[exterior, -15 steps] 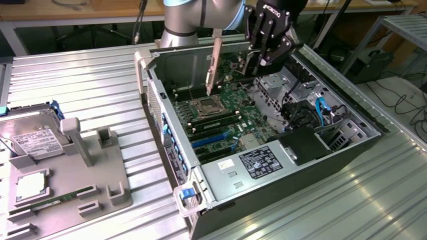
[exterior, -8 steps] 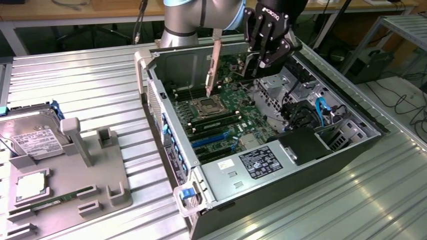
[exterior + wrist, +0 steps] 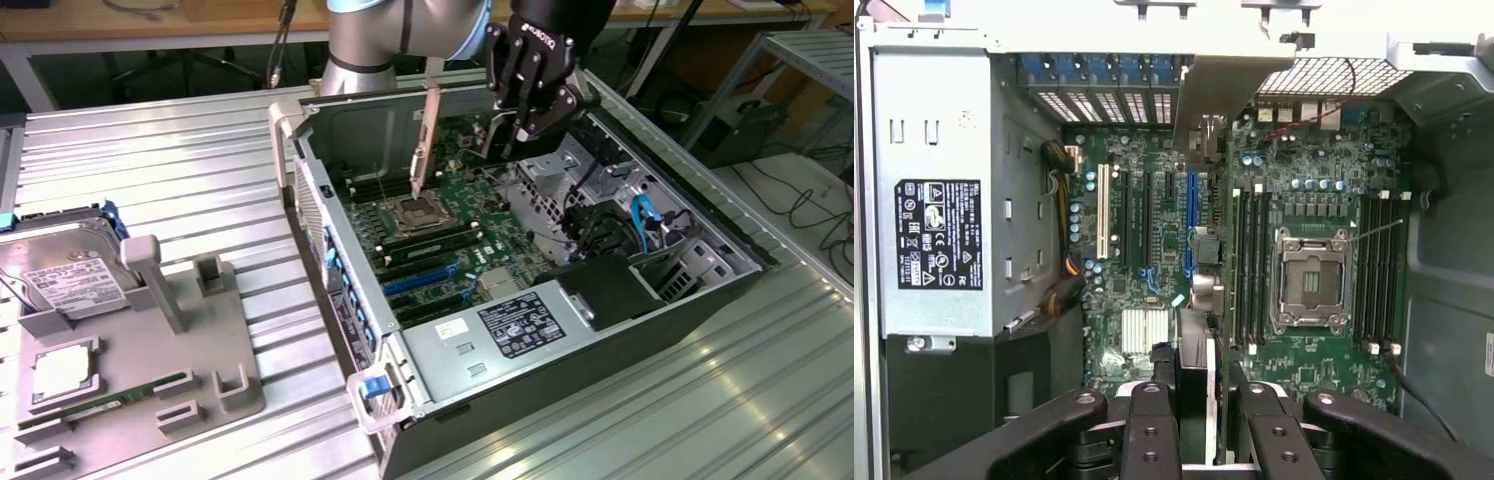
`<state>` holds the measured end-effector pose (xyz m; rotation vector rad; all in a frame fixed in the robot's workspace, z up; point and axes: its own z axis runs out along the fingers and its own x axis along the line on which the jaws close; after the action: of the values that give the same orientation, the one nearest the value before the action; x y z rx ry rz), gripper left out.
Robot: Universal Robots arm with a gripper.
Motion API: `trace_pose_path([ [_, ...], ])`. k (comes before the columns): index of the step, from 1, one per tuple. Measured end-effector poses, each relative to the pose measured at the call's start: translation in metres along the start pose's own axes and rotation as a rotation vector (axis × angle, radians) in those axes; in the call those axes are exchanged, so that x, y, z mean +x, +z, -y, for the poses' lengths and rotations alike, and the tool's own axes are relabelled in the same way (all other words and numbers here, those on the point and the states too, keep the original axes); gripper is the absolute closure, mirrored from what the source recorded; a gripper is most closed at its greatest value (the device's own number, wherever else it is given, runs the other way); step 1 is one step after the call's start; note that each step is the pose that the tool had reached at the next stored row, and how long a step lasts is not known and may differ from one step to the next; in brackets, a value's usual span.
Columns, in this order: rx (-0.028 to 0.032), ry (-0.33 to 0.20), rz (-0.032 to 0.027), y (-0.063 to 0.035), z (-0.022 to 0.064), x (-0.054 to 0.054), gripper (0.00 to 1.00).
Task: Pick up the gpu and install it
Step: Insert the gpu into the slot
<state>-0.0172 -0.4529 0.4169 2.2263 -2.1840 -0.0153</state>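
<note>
My gripper (image 3: 1194, 425) is shut on the gpu (image 3: 1195, 365), which I see edge-on between the two black fingers (image 3: 1151, 430). The card's black body runs away from the fingers to its silver end bracket (image 3: 1216, 95), near the case's rear slot openings. It hangs above the green motherboard (image 3: 1154, 215), roughly over the blue expansion slot (image 3: 1191, 200), and I cannot tell whether it touches the board. In the exterior view the gripper (image 3: 518, 140) hovers above the open computer case (image 3: 641, 330), with the gpu's bracket (image 3: 427, 135) hanging upright above the CPU socket (image 3: 420, 212).
The case lies on its side on a ribbed metal table (image 3: 174, 160). At the exterior view's left, a grey fixture (image 3: 174, 340) holds a silver hard drive (image 3: 67, 280) and a thin RAM stick (image 3: 114, 400). Cables and a drive cage (image 3: 627, 225) crowd the case's far side.
</note>
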Motion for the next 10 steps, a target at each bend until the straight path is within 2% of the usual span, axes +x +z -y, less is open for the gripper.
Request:
trace_pose_path([
  [10,-0.0013,-0.002,-0.0001,0.0082,0.0002,-0.0001,0.72],
])
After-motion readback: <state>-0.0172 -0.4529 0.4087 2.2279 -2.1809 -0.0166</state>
